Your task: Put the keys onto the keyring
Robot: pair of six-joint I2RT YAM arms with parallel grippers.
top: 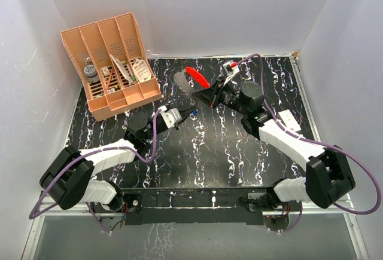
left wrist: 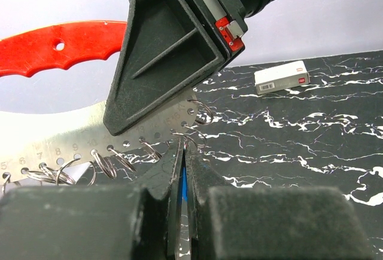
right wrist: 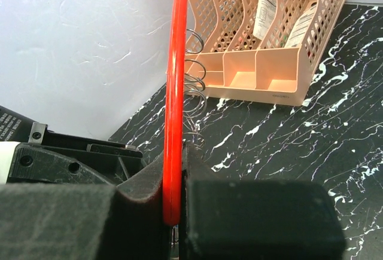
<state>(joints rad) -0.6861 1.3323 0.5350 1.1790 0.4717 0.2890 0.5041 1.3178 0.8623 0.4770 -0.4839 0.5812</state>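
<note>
The keyring (left wrist: 36,57), a red grip on a silver plate edged with small wire rings, is held aloft on edge. The blue-headed key (left wrist: 183,191) is clamped edge-on near those rings.

Left end effector (top: 189,112): we pinch the key (left wrist: 184,191), reaching inward.
Right end effector (top: 207,94): we pinch the keyring (right wrist: 175,92), pointing left.

Keyring (left wrist: 36,54) glossy red plastic, brushed metal; table (top: 197,152) smooth.

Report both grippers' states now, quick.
Left gripper: closed, pinching the blue-headed key.
Right gripper: closed, clamping the red-and-silver keyring.
</note>
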